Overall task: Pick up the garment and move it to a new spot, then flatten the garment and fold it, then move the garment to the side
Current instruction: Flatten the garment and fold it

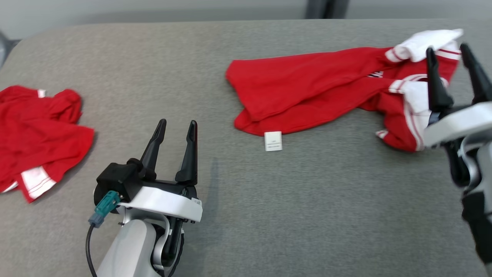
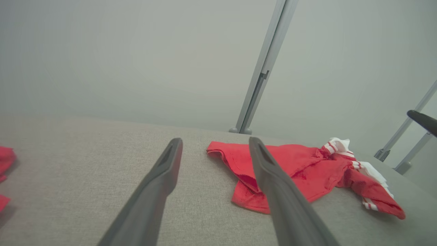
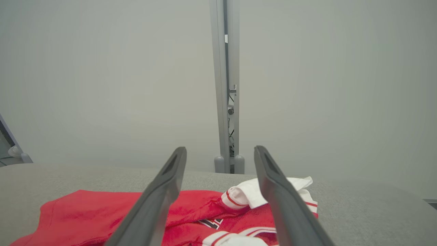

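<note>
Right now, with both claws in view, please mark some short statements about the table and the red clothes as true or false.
1. The left claw is open and holds nothing. True.
2. The right claw is shut on the spread garment. False: its fingers stand apart near the garment's white-sleeved end and grip nothing.
3. A white label lies at the spread garment's near edge. True.
4. The spread garment is neatly folded. False: it lies bunched and wrinkled on the grey table.
5. One red garment alone is on the table. False: a second red garment lies crumpled at the robot's left.
</note>
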Robot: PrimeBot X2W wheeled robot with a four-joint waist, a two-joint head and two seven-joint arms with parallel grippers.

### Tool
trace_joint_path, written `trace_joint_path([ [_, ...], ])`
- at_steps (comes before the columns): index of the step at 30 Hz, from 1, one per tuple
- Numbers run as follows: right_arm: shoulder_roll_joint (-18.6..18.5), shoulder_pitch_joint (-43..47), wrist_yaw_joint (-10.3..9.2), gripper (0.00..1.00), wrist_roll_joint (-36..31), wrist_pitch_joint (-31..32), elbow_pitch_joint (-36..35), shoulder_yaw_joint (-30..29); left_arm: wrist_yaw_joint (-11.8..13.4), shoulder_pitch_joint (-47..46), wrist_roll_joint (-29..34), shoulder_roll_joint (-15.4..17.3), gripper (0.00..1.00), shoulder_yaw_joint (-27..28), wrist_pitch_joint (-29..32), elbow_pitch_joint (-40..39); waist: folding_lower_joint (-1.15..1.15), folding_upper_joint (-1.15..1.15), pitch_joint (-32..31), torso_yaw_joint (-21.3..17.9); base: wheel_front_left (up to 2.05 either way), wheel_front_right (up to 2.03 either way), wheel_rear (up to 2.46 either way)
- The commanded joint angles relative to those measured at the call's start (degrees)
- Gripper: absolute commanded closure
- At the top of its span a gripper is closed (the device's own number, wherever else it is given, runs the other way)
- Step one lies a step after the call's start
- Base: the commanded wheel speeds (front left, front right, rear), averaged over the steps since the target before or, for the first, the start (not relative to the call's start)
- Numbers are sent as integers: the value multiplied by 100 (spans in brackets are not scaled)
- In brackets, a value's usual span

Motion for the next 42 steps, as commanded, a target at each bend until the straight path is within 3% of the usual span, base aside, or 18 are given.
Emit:
trace_joint_path([
  [1, 89, 327, -2, 0, -81, -7, -313, -43, 29, -71, -33, 30, 0, -3, -21, 98, 0, 0, -141, -338, 0, 0, 0],
  [14, 714, 1757, -2, 0, -402, -9, -1748, -1014, 306, -853, -747, 35, 0, -455, -21, 1973, 0, 0, 136, -1109, 0, 0, 0],
  [26, 984, 1970, -2, 0, -460, -9, -2043, -1130, 276, -1448, -991, 31, 0, -120, -21, 3023, 0, 0, 272, -1554, 0, 0, 0],
  [34, 1010, 1939, -2, 0, -468, -10, -2120, -1100, 178, -1717, -1024, 27, 0, -293, -5, 3749, 0, 0, 319, -1646, 0, 0, 0],
  [35, 1011, 1940, -2, 0, -471, -10, -2127, -1100, 145, -1744, -1048, 26, 56, -323, -5, 3796, 0, 0, 323, -1647, 0, 0, 0],
  [36, 1013, 1943, -2, 0, -473, -10, -2131, -1095, 99, -1770, -1065, 24, 100, -366, -3, 3846, 0, 0, 324, -1644, 0, 0, 0],
  [42, 1016, 1996, -2, 0, -500, -10, -2091, -1091, -55, -1745, -1158, 24, 100, -566, -2, 3993, 0, 0, 218, -1522, 0, 0, 0],
])
